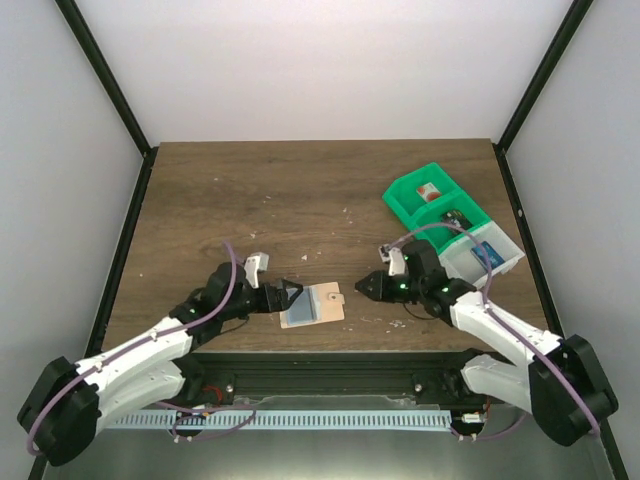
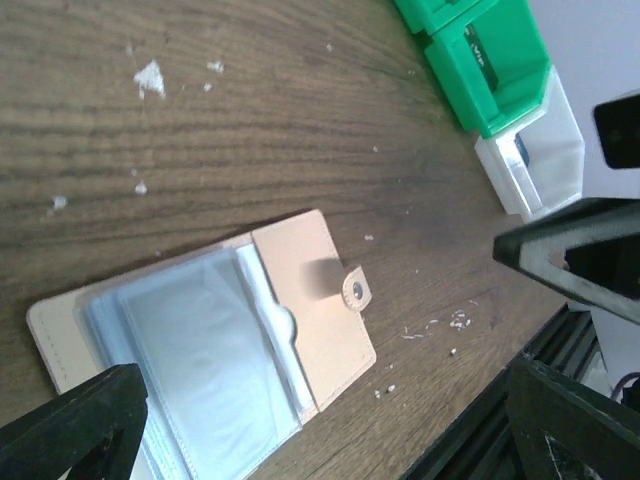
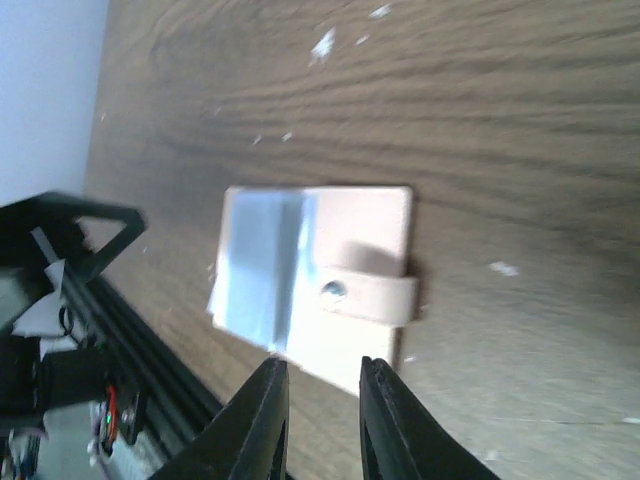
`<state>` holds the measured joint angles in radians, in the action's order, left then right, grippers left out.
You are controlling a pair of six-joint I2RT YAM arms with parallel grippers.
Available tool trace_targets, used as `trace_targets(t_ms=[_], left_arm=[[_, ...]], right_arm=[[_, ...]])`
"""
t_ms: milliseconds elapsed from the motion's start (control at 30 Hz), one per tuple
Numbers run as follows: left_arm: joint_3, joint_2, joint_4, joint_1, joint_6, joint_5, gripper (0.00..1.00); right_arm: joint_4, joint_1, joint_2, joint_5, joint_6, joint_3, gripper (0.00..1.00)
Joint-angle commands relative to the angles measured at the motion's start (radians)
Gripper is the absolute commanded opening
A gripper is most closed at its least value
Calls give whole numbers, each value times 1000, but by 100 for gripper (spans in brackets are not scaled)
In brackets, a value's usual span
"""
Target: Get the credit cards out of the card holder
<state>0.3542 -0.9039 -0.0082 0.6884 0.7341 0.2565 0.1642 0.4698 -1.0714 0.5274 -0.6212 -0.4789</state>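
The card holder [image 1: 313,303] lies unfolded on the table near the front edge, with its tan flap and snap strap [image 2: 345,285] to the right and its pale blue-grey pockets [image 2: 190,350] to the left. I cannot tell whether any credit cards sit inside the pockets. My left gripper [image 1: 290,295] is wide open just left of the holder, its fingers [image 2: 75,425] astride the near part of it without touching. My right gripper [image 1: 362,287] hovers just right of the holder, its jaws [image 3: 322,372] slightly apart with nothing between them.
A green-and-white compartment tray [image 1: 405,205] stands at the back right with small items in it. The table's front edge and a black rail [image 2: 480,440] run close below the holder. White crumbs [image 2: 150,78] dot the wood.
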Motion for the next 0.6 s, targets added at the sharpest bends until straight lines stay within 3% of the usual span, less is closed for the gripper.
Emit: trace_targets(t_ms=[0,233,567], left_arm=[[-74,-22,190,2,133,40,100],[-123,-12,216,-1,233,10,99],[-224,122,261,-29,328,54,99]], right_arm=[[-106,120,4,-16,-74,0,23],[-180,248,-116,-62,-155,-27,28],[-162,390,-345,-170,-174,-186,30]])
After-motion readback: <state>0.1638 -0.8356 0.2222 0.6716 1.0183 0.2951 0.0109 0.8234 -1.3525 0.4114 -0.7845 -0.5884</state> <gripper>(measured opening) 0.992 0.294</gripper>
